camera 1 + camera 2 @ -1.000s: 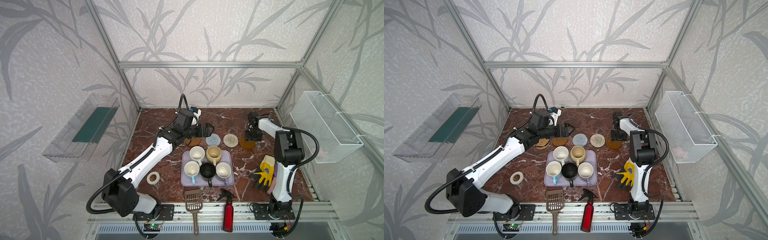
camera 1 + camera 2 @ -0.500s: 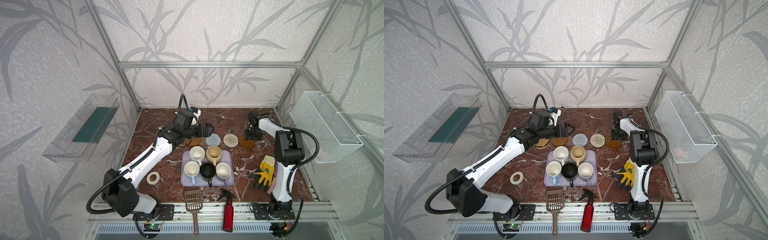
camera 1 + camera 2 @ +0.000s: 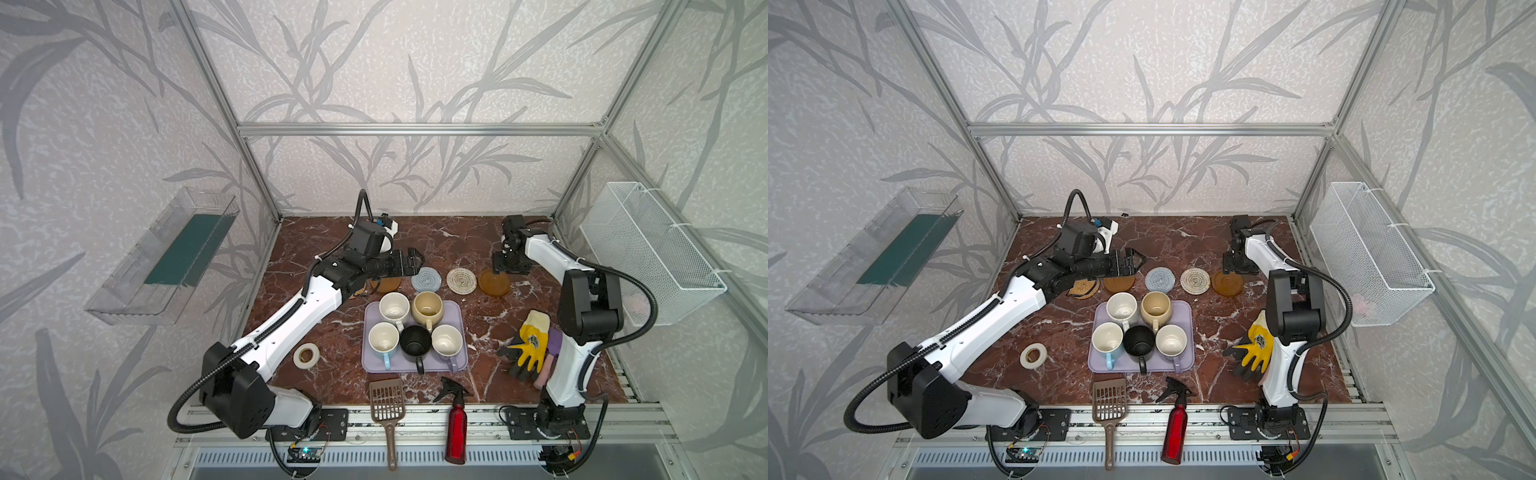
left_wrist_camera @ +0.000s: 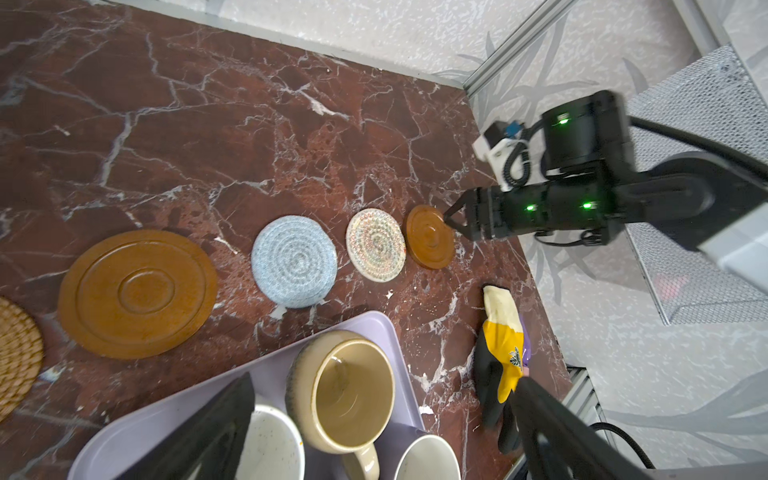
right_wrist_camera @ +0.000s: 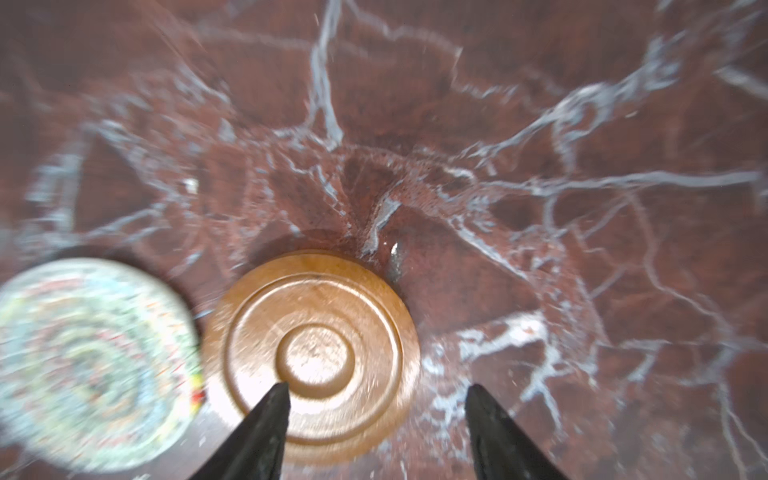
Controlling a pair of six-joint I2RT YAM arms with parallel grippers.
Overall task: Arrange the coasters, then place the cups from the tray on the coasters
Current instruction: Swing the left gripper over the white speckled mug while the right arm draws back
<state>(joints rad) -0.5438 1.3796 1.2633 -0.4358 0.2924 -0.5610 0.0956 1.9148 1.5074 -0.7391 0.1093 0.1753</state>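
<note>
The desk [image 4: 208,124] is finished like polished red-brown marble, veined in white. The amber coaster [image 4: 137,293] and the second amber coaster [image 5: 311,353] are seen as smooth and glossy, with turned rings. The blue coaster [image 4: 294,261] and the cream coaster [image 4: 376,245] are made of rough coiled rope, and the rattan coaster [image 4: 16,353] is woven. The tray [image 4: 376,326] is made of matt plastic; the beige cup [image 4: 299,382] is glazed and shiny.
</note>
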